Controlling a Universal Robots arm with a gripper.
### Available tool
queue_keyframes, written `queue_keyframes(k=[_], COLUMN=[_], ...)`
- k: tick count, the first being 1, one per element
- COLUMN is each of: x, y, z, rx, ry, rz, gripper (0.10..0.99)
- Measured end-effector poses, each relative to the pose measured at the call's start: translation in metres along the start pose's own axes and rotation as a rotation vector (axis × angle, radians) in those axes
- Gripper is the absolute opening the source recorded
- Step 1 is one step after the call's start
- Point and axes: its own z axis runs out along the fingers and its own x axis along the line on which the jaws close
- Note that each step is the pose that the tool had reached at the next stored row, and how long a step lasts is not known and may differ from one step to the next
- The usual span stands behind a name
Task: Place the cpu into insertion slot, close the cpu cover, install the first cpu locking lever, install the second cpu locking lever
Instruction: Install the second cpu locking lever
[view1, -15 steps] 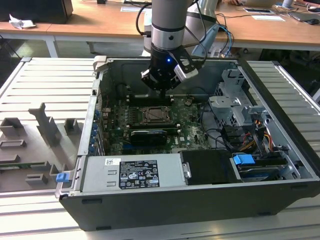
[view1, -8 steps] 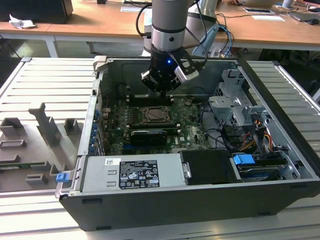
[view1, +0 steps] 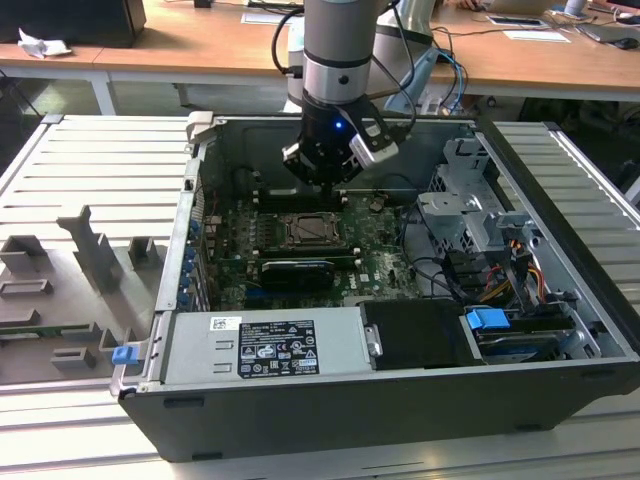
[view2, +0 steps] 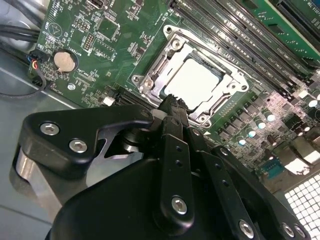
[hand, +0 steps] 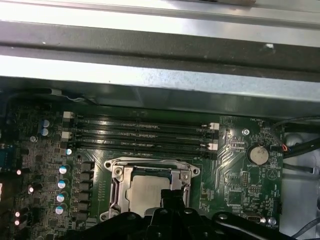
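I see the cpu (view2: 192, 82) lying flat in the insertion slot (view2: 150, 67), its pale face showing through the square window of the cpu cover (view2: 227, 77), which lies down over it; in the first wrist view the same chip (hand: 147, 192) sits framed by the cover (hand: 120, 187) on the green motherboard (hand: 235, 180). My gripper (view2: 172, 102) hangs just above the socket's far side, and its fingers (view2: 170, 107) are drawn together into a narrow dark tip with nothing between them. In the exterior view the gripper (view1: 325, 180) hovers over the socket (view1: 312, 232) inside the open computer case (view1: 400, 395), which lies on its side on a ribbed metal table (view1: 90, 160).

Long black memory slots (hand: 140, 132) run beside the socket, and a round coin battery (hand: 256, 154) sits on the board near it. Within the case, a grey power supply box (view1: 265, 345) lies along the near wall, with a black block (view1: 415, 335) next to it and a blue tab (view1: 488, 320) toward the exterior view's right. A drive cage (view1: 465, 200) and a bundle of cables (view1: 520, 275) fill that right end. Outside the case, grey fixture blocks (view1: 90, 250) stand on the table at the exterior view's left.
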Motion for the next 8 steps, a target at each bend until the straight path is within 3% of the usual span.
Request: queue_keyframes(k=[8], x=[0.0003], y=[-0.004], z=[-0.0002], rx=[0.0], ry=[-0.0001], rz=[0.0], gripper=[0.106])
